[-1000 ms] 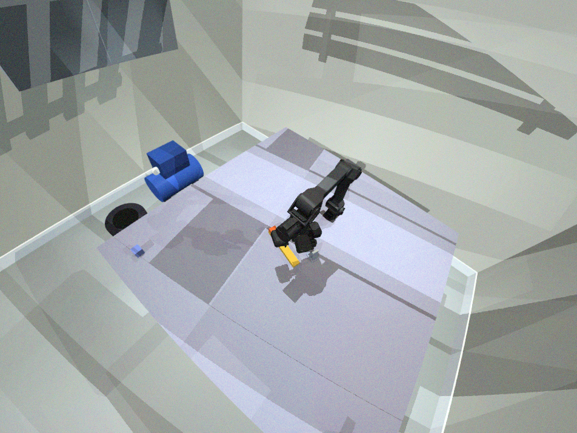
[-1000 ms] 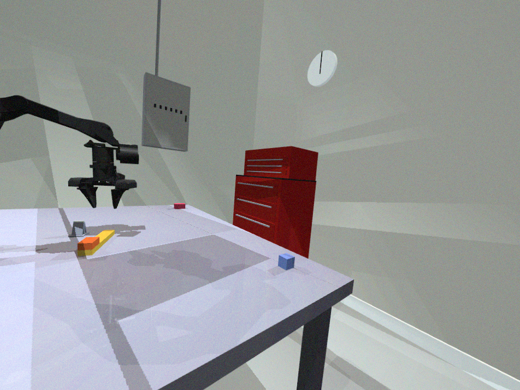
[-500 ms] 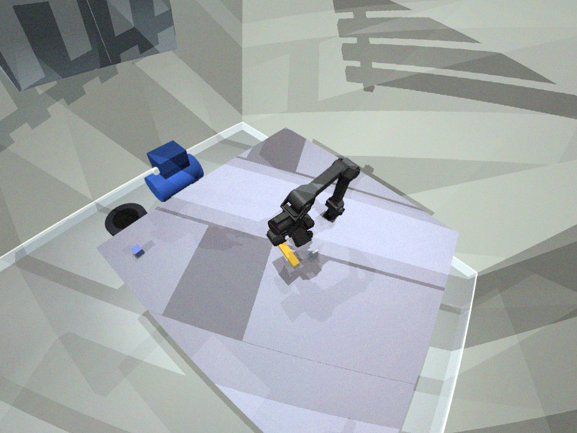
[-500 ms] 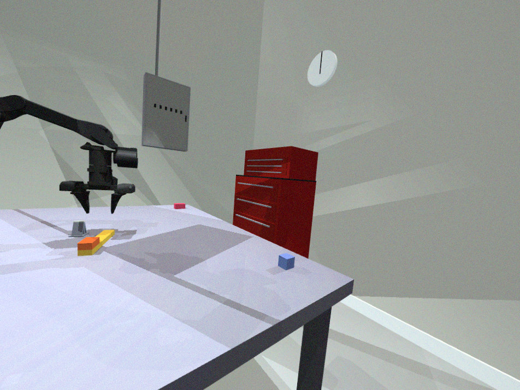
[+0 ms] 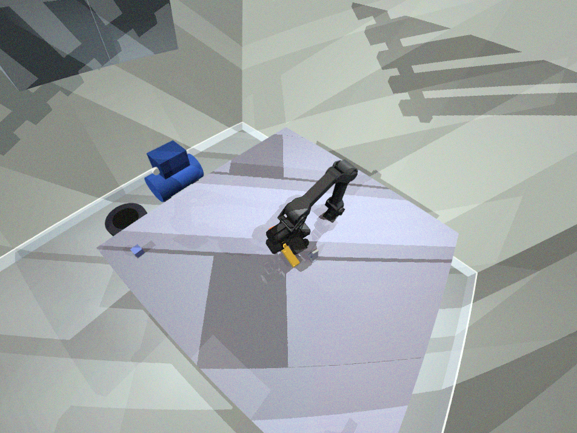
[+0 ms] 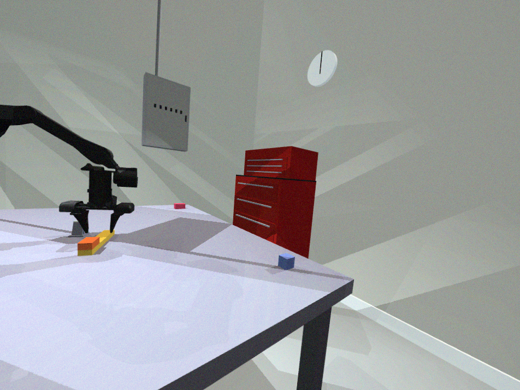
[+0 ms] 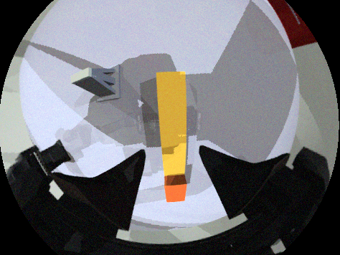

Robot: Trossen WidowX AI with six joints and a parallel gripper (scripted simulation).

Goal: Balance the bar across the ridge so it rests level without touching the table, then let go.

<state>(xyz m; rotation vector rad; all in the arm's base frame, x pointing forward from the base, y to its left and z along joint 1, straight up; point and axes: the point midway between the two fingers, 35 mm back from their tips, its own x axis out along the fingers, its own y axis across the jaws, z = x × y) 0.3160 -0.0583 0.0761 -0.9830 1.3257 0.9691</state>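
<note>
Pale grey-green walls, crossed by hard-edged shadows; on one hang a clock (image 6: 322,68) and, further left in the exterior view, a grey panel (image 6: 165,113). Red cabinet (image 6: 272,201) (image 7: 294,25) beyond the counter (image 5: 354,302) (image 6: 147,314) (image 7: 161,36). Off one edge, in the top view: blue tank (image 5: 174,174) and, near it, a tyre (image 5: 108,219).

Bar (image 5: 291,256) (image 6: 102,241) (image 7: 173,118): yellow, lying flat on the counter, well in from the edges. Orange block (image 5: 271,228) (image 6: 88,242) (image 7: 176,193) sits on top at one end. Ridge (image 5: 313,252) (image 6: 77,229) (image 7: 95,80): grey, upright, near the bar but apart from it. Bar not on the ridge.

My hand (image 5: 288,244) (image 6: 99,231) (image 7: 172,151) points down over the bar, fingers apart and clamped on nothing. In my wrist view the bar runs lengthwise through the gap, with space visible on both sides; the orange end is nearest me.

Elsewhere on the counter: blue cube (image 5: 137,250) (image 6: 286,261) near one corner; pink-red block (image 6: 179,206) by the far corner in the exterior view.
</note>
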